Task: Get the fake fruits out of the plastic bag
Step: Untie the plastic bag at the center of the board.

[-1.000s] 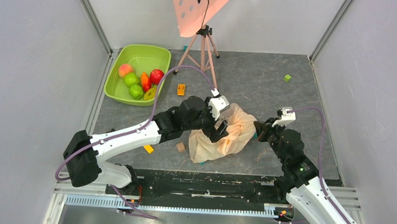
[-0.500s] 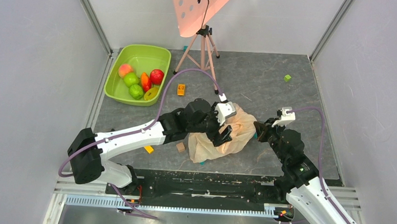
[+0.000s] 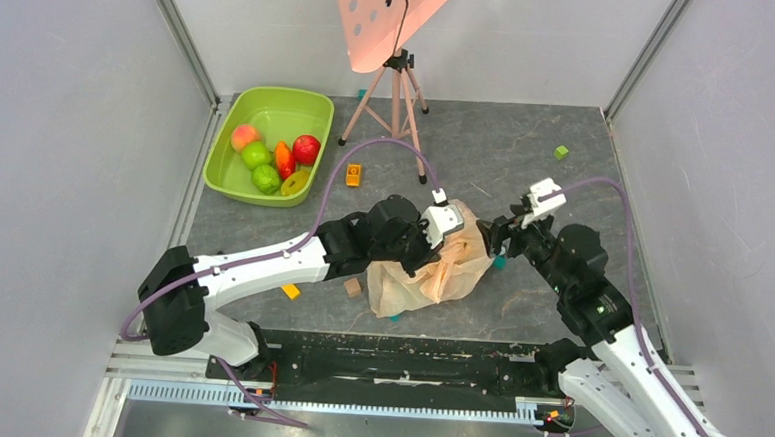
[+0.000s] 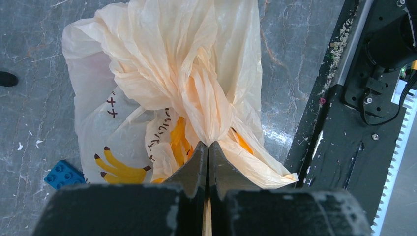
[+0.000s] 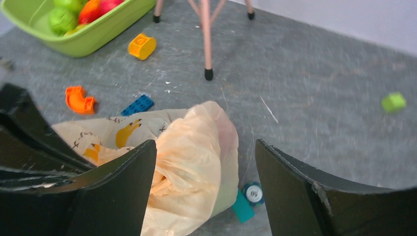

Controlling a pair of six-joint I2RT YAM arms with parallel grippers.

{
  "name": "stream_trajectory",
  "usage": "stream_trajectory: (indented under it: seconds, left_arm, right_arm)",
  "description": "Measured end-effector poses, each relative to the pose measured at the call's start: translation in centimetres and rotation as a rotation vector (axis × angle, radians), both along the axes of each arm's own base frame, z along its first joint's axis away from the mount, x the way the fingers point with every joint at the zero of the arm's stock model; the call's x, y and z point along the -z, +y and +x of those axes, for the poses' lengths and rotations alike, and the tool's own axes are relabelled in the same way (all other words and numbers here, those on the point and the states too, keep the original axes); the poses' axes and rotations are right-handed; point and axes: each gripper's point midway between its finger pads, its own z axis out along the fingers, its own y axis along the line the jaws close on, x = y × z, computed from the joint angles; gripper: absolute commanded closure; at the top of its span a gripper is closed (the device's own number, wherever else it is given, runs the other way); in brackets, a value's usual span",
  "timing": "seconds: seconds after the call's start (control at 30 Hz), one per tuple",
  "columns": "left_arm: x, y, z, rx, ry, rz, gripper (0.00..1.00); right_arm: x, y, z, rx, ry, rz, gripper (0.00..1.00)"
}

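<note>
Plastic bag [image 4: 162, 73] top clamped by L end effector [image 4: 207, 146]; R end effector [image 5: 205, 145], jaws wide, just beside.

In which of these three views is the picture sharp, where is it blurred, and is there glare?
Top external view: even light, sharp, no hard shadows. Left wrist view: the plastic bag is crisp down to its creases; a pale sheen lies on the table right of it. Right wrist view: slightly soft, the green block smeared, the right gripper large and dark near the lens.
</note>
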Motion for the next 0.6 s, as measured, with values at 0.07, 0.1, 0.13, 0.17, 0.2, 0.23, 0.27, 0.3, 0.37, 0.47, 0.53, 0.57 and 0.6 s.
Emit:
stream_trajectory:
  seconds: [0.07,0.1,0.13,0.17,0.2,0.23,0.27,0.3,0.37,0.47,0.53,0.57,0.6]
  left_arm:
    - [0.0,0.0,0.0,0.0,0.0,0.0,0.98]
    - [0.1,0.1,0.0,0.0,0.0,0.001,0.98]
    - [0.1,0.1,0.0,0.0,0.001,0.002,0.98]
    - [0.2,0.1,-0.1,0.0,0.001,0.002,0.98]
    - [0.3,0.1,-0.1,0.0,0.003,0.004,0.98]
    - [0.3,0.1,-0.1,0.0,0.002,0.004,0.98]
    - [0.4,0.2,-0.1,0.0,0.002,0.003,0.98]
    - [0.4,0.2,-0.1,0.0,0.003,0.004,0.98]
    - [0.5,0.3,-0.2,0.001,0.003,0.005,0.98]
    - [0.4,0.4,-0.2,0.0,0.001,0.002,0.98]
    - [0.2,0.4,-0.2,0.0,-0.003,-0.004,0.98]
    - [0.2,0.4,-0.2,0.0,-0.003,-0.005,0.98]
    - [0.2,0.4,-0.2,0.0,-0.004,-0.007,0.98]
  right_arm:
    - [-1.0,1.2,0.3,-0.089,-0.023,-0.074,0.28]
    - [-1.2,1.7,0.5,-0.122,-0.026,-0.103,0.29]
    - [-1.2,2.3,0.7,-0.16,-0.015,-0.141,0.29]
    - [-1.1,2.7,1.1,-0.183,-0.007,-0.169,0.29]
    - [-0.7,3.1,1.4,-0.21,0.009,-0.195,0.28]
    - [-0.2,3.5,1.7,-0.227,0.027,-0.213,0.27]
    - [0.5,3.9,1.9,-0.249,0.049,-0.23,0.25]
    - [1.4,4.2,2.0,-0.272,0.075,-0.245,0.22]
    - [3.6,4.8,2.0,-0.314,0.144,-0.27,0.17]
    - [6.0,5.3,2.0,-0.348,0.224,-0.29,0.18]
    - [6.8,5.6,2.1,-0.354,0.254,-0.289,0.29]
    - [7.1,5.7,2.1,-0.356,0.261,-0.283,0.38]
    - [7.3,5.8,2.1,-0.356,0.267,-0.276,0.48]
